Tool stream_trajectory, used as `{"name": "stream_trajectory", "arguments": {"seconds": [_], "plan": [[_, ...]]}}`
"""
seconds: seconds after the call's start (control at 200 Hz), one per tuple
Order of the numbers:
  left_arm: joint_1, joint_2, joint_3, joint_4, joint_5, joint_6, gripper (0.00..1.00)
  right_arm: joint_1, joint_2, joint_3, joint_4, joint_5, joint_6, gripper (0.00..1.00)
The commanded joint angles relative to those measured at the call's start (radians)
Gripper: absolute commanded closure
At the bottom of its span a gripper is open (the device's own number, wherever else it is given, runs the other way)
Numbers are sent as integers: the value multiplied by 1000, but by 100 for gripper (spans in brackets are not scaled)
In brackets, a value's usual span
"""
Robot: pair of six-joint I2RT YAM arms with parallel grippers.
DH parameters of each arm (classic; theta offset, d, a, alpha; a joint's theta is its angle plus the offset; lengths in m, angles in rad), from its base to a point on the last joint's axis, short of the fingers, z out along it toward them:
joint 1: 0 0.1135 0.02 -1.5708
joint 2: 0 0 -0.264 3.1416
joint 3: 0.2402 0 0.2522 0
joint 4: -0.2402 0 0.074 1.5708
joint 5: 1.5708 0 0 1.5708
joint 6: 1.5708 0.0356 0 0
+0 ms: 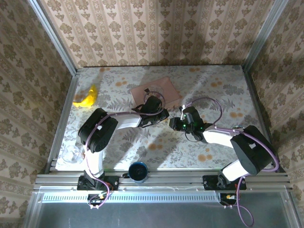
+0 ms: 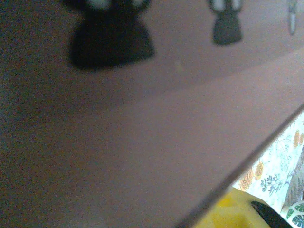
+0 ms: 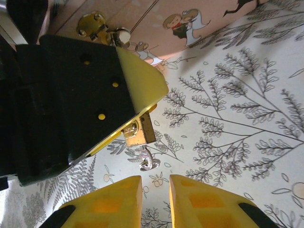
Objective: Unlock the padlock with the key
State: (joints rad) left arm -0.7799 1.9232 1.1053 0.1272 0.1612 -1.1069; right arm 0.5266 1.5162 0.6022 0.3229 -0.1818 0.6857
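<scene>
Seemingly the step in hand is getting a hold on the key. Just off the front edge of the pink box, the left gripper has its fingers clenched on the padlock, a small brass block peeking out between them and held clear of the surface. A curly silvery piece hangs from the padlock on the side away from the box; I take it for the key, probably seated in the lock. Farther from the box, the right gripper points at that piece, its fingers parted by a narrow gap and grasping nothing.

The next move likely calls for the right fingers to advance, pinch the tiny key head squarely and twist, while the left keeps the padlock from turning.

The keyhole and the shackle are hidden by the left fingers, so whether the key is fully in cannot be told. A brass hasp on the box is partly cut off. From the left wrist, the box is a close pink blur.
</scene>
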Motion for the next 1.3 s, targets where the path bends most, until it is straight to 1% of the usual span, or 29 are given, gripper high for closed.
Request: {"name": "stream_trajectory", "arguments": {"seconds": [0.0,0.265,0.83,0.89,1.04,1.075,1.14,1.19,1.295], "plan": [[-17,-21,-7,25,57,4,100,-6,48,31,49,-59,19,77],[-18,-26,-15,29,58,4,100,-23,123,48,117,-95,38,77],[-22,-20,-10,41,67,-2,100,-46,200,61,237,-155,74,79],[-24,-20,-10,41,67,-2,100,-46,206,59,250,-159,80,82],[-24,-18,-16,53,73,-7,100,-55,227,55,306,-180,107,100],[-24,-19,-19,59,74,-9,100,-59,234,51,329,-189,120,100],[-23,-22,-27,72,76,-8,93,-69,246,43,376,-207,145,100],[-22,-27,-34,84,75,-6,81,-78,258,38,413,-223,166,100],[-19,-45,-54,109,65,10,58,-89,281,38,472,-251,204,100]]}}
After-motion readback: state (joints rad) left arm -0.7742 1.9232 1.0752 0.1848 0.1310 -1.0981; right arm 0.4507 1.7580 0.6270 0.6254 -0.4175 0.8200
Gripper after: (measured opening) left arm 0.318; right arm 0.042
